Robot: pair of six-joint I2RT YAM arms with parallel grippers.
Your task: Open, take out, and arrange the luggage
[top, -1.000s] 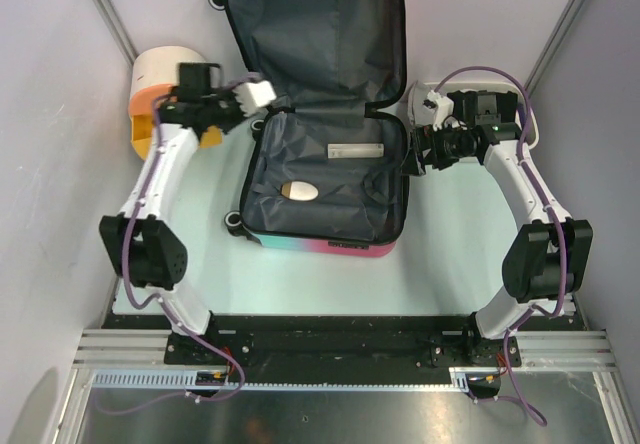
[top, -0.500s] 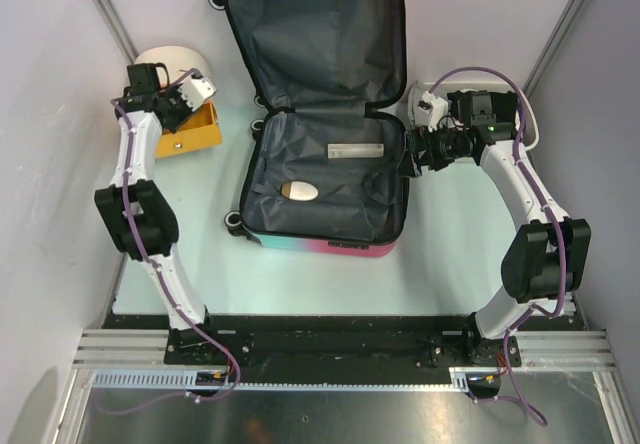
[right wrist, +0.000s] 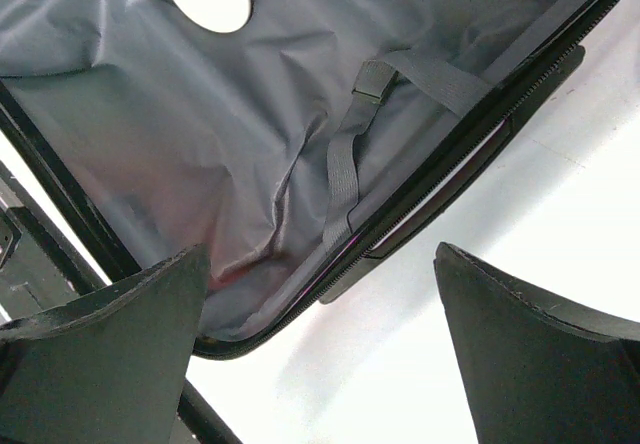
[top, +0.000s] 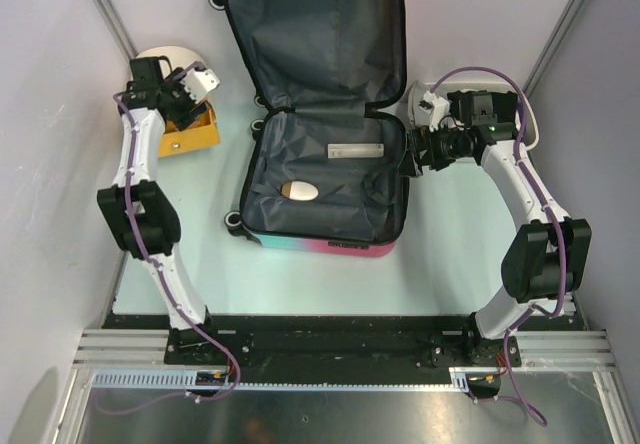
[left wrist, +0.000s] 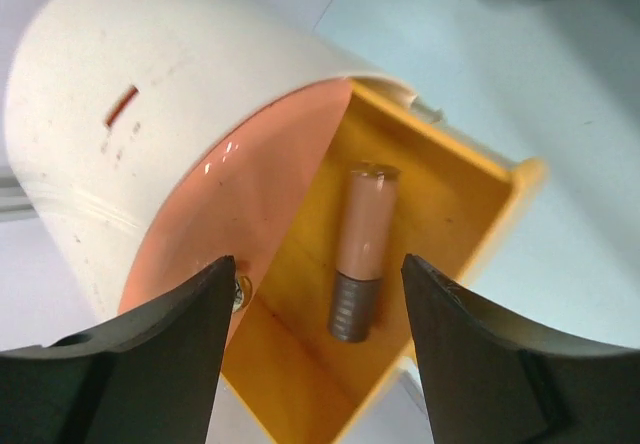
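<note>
Midway along the far edge of the surface [top: 450, 254], we see the luggage [top: 325, 179] lying open. Our left end effector [left wrist: 318, 294] gapes wide over the far-left orange drawer [left wrist: 470, 204]; our right end effector [right wrist: 320, 264], even wider, flanks the luggage's right rim.

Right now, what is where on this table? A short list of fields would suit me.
suitcase: open, grey lining showing
inside it: a pale oval and a flat pale bar, both in the near half
drawer box: far left, its orange drawer pulled out
in the drawer: one pink tube with a dark end, lying flat
left gripper: open, above the drawer, holding nothing
right gripper: open, at the suitcase's right edge, holding nothing
</note>
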